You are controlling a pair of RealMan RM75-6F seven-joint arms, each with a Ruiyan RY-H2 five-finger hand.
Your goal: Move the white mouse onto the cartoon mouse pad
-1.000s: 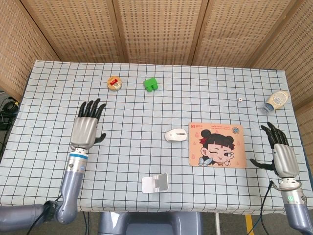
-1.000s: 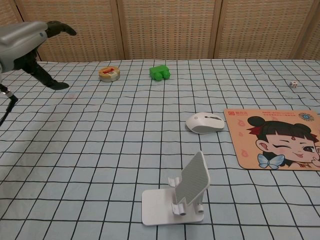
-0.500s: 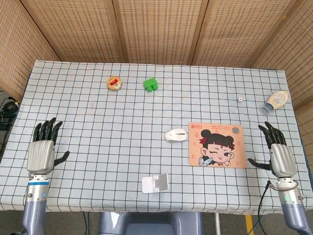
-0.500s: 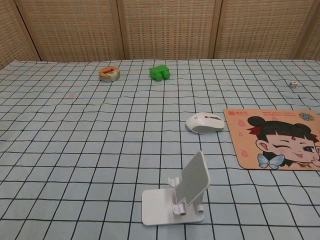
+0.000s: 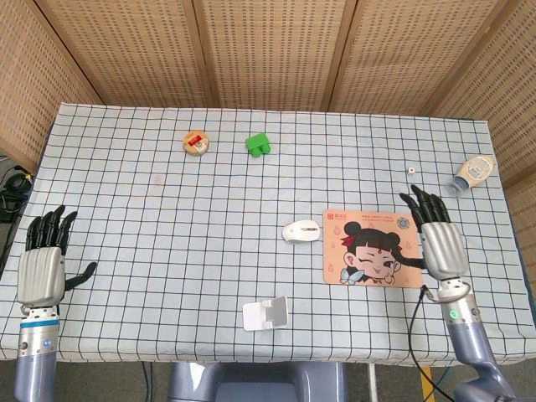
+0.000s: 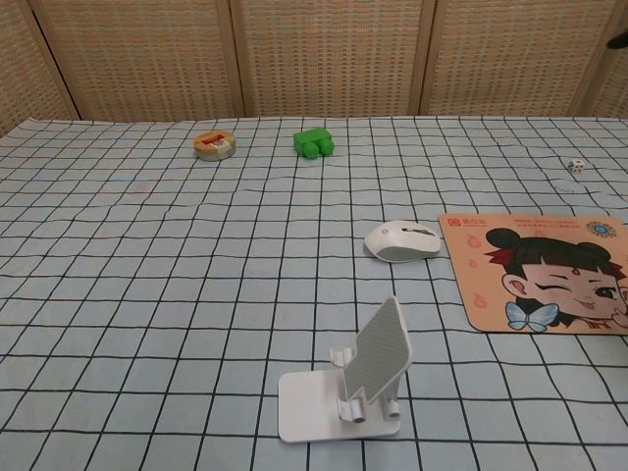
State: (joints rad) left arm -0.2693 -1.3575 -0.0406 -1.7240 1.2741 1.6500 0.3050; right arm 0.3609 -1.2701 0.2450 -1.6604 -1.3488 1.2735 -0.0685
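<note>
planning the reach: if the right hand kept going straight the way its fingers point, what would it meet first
Probably nothing nearby: the right hand points away from the robot over bare tablecloth, passing between the die and the bottle. Depth is unclear.

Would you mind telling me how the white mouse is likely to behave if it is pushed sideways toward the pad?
The white mouse sits low and flat-bottomed, so it should slide, not roll. Its smooth domed shell may slip under fingers. The checked tablecloth might wrinkle ahead of it.

mouse: white mouse [image 5: 301, 231], flat on checked cloth, just left of pad, not touching
pad: cartoon mouse pad [image 5: 370, 248], flat, girl's face, right side
</note>
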